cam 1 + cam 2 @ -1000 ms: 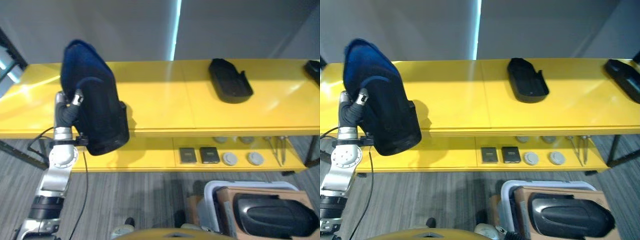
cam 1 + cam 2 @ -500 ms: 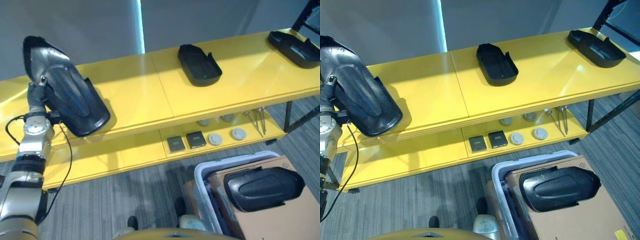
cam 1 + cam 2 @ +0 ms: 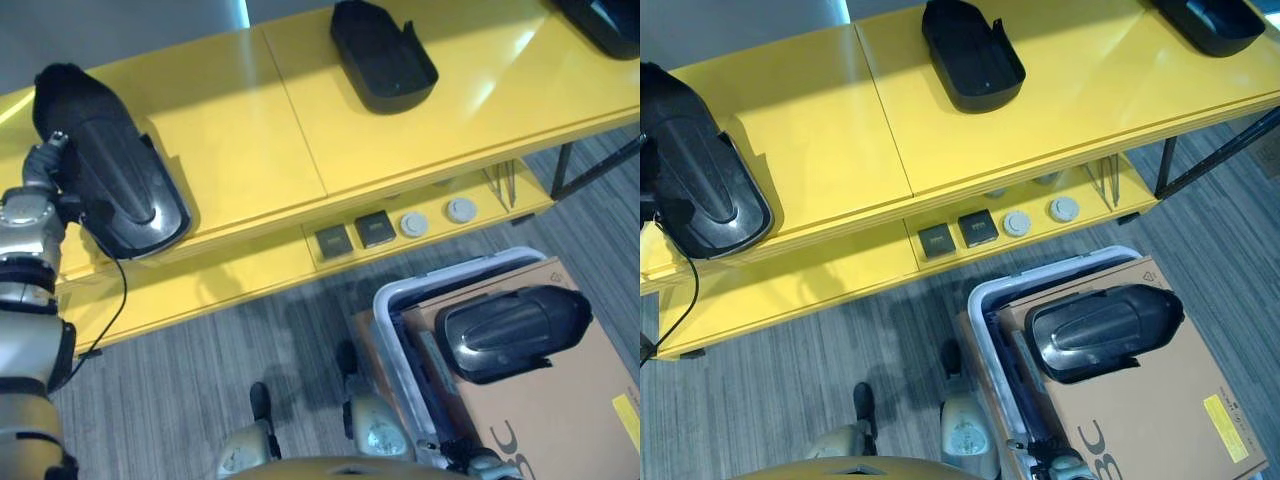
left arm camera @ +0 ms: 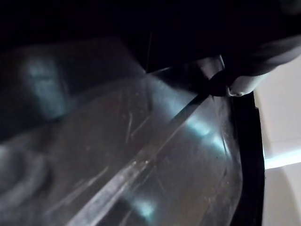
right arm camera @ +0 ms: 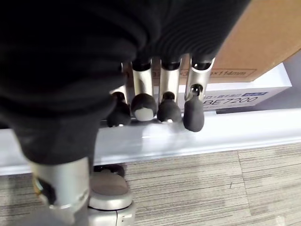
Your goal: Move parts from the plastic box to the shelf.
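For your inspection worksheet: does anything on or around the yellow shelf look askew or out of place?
One thing: the black part at the left arm's end of the yellow shelf is still held in the left hand, unlike the part lying fully on the top further along. Another part lies on cardboard in the plastic box.

- Setting: a workshop or industrial parts area.
- Evidence: yellow two-level shelf [image 3: 300, 150] carrying black moulded parts [image 3: 383, 55], small components on its lower level, grey carpet floor [image 3: 200, 390], plastic box [image 3: 400, 330] holding a cardboard carton [image 3: 560, 410].
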{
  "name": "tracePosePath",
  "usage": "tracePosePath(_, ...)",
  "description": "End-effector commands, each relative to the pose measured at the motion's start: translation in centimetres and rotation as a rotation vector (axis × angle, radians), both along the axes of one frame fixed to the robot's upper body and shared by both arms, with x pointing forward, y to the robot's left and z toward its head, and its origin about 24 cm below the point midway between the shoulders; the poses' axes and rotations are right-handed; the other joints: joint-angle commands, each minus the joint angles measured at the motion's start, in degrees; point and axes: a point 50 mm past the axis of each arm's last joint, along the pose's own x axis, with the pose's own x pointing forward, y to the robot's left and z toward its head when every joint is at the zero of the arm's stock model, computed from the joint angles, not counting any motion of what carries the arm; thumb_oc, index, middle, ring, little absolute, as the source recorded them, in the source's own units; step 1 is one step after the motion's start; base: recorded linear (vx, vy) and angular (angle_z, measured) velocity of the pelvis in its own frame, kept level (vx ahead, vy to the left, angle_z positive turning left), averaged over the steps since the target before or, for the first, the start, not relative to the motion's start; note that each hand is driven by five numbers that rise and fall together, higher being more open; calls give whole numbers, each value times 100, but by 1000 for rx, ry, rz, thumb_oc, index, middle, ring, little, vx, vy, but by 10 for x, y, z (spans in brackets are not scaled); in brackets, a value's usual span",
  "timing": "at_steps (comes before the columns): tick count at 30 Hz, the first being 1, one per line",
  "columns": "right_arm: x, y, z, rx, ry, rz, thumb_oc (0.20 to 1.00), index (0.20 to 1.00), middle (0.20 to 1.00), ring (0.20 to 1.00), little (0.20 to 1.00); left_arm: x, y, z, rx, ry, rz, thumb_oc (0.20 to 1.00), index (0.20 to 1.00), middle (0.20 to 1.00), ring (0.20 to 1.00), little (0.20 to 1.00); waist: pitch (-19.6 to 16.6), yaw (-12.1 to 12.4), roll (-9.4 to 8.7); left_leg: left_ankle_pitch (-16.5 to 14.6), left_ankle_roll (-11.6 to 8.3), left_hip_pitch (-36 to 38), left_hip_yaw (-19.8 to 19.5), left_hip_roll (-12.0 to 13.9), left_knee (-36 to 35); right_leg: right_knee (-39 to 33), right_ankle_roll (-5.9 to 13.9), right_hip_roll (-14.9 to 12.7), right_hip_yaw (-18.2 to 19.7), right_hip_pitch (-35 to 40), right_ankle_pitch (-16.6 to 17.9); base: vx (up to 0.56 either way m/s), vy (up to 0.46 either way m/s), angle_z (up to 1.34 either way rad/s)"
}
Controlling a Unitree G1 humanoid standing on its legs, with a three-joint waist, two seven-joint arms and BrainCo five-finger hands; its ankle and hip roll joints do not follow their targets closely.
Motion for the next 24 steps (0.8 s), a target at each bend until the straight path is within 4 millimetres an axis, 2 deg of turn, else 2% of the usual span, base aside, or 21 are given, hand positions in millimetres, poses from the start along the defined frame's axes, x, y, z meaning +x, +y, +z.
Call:
tracePosePath(1, -8, -2, -2, 8, 71, 2, 1000, 1000, 1000, 1000, 1000, -3, 13, 57, 111, -107, 46, 200, 200, 200, 200, 200, 18, -101, 134, 244, -172, -171, 127, 132, -8, 11, 609, -497, 2, 365, -240, 0, 0, 0)
tracePosePath(13, 10, 1, 1, 19, 12, -17, 1000, 1000, 1000, 1000, 1000, 14, -15, 99, 216, -171, 15, 200, 200, 200, 200, 200, 323, -179, 117, 323, -177, -480, 195, 145, -8, 43, 636, -472, 119, -52, -119, 0, -1, 0)
tracePosePath(24, 19, 0, 4, 13, -11, -18, 1000, 1000, 1000, 1000, 1000, 10, -6, 108, 246, -151, 78, 200, 200, 200, 200, 200, 457, -157, 58, 364, -207, -605, 349, 248, -8, 53, 656, -343, 307, -330, -48, 22, -15, -9)
